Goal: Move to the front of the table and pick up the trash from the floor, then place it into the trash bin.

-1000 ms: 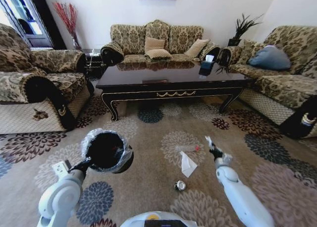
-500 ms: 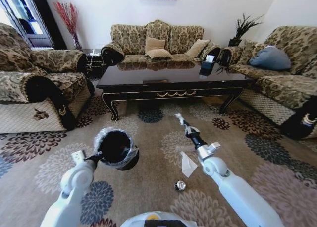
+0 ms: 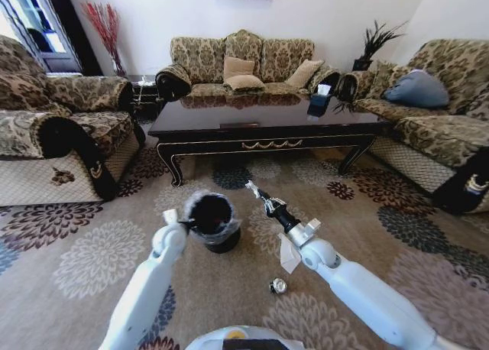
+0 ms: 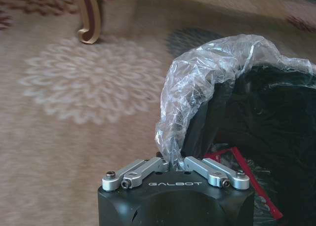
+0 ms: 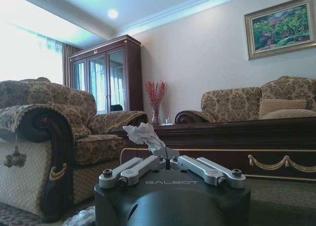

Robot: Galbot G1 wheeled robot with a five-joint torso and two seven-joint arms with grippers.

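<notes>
My left gripper (image 3: 185,225) is shut on the rim of the trash bin (image 3: 213,221), a small black bin lined with a crinkled clear bag. It holds the bin off the carpet in front of the table (image 3: 267,121). In the left wrist view the left gripper (image 4: 174,161) pinches the bag lining of the trash bin (image 4: 276,137). My right gripper (image 3: 260,196) is shut on a white scrap of trash (image 3: 250,186), just right of the bin's mouth. The right wrist view shows the crumpled scrap (image 5: 142,133) in the right gripper (image 5: 168,155). A folded white paper (image 3: 289,253) and a silvery can (image 3: 278,286) lie on the carpet.
Patterned sofas (image 3: 53,128) stand left, behind and right of the table. A dark box with a white tissue (image 3: 320,99) sits on the tabletop. Something red (image 4: 237,162) lies inside the bin. Open flowered carpet (image 3: 92,251) spreads to the left.
The left arm has carried the bin to the right, toward the middle of the carpet. The right gripper has moved left and farther out with the scrap, closing on the bin.
</notes>
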